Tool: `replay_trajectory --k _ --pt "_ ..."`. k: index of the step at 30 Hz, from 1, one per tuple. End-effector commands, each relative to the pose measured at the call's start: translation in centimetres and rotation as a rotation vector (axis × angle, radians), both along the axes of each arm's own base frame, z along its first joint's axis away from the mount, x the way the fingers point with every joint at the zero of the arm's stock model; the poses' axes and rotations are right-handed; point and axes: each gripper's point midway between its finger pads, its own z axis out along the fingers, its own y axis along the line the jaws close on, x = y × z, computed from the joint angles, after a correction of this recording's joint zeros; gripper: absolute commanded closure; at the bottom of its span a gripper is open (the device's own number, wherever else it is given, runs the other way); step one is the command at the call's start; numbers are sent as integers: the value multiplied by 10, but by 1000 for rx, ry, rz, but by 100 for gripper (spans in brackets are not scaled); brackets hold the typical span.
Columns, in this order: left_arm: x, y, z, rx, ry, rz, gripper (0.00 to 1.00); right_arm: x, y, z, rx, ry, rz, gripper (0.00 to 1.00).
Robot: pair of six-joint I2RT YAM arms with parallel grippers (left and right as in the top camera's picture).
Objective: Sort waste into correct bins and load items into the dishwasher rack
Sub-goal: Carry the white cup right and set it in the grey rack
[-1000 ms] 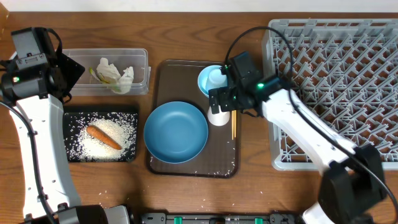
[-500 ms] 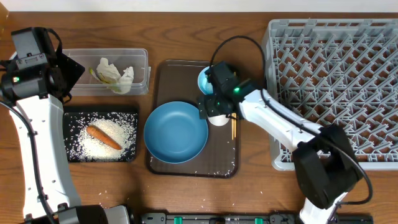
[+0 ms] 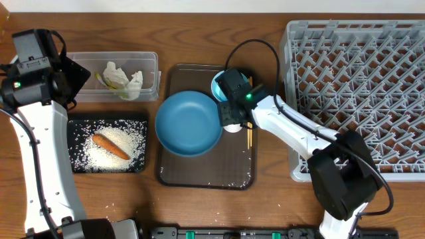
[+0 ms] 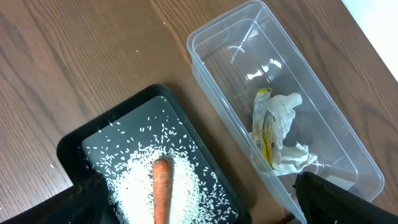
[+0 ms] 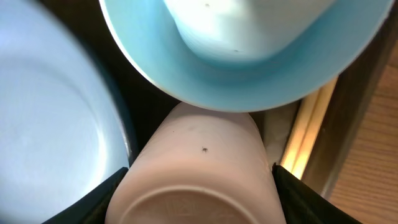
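My right gripper (image 3: pixel 230 114) (image 5: pixel 199 196) is shut on the upside-down white cup (image 3: pixel 233 127) (image 5: pixel 199 155) on the brown serving tray (image 3: pixel 199 176). Touching the cup are the light-blue bowl (image 3: pixel 220 85) (image 5: pixel 249 81) and the large blue plate (image 3: pixel 188 124) (image 5: pixel 50 106). The wooden chopsticks (image 3: pixel 250 137) (image 5: pixel 310 134) lie just right of the cup. My left gripper (image 3: pixel 66 78) (image 4: pixel 199 202) is open above the black tray (image 3: pixel 76 166) (image 4: pixel 81 146), which holds the carrot (image 3: pixel 109 146) (image 4: pixel 161 193) and rice (image 3: pixel 135 136) (image 4: pixel 134 186).
The clear tub (image 3: pixel 151 66) (image 4: pixel 236 87) holds the crumpled tissue (image 3: pixel 125 78) (image 4: pixel 283 124) and the snack wrapper (image 3: pixel 103 79) (image 4: pixel 264 134). The grey dishwasher rack (image 3: pixel 358 86) stands at the right. Stray rice grains lie on the brown tray's front.
My right gripper moved left from beside the bowl and came down onto the white cup. The blue plate has shifted toward the back of the brown tray. The left arm has not moved.
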Motion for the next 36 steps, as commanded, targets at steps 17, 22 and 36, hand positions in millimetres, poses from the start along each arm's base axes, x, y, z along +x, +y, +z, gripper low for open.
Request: replay_trajectory --k 17,22,36 --pt "0 3 1 0 -3 17 2 66 -100 202 -32 -409 -177 57" --pt "0 3 1 0 -3 17 2 103 -193 229 -81 -526 -328 54" --pt "0 3 1 0 -3 17 2 89 -469 191 -193 -460 -841 52"
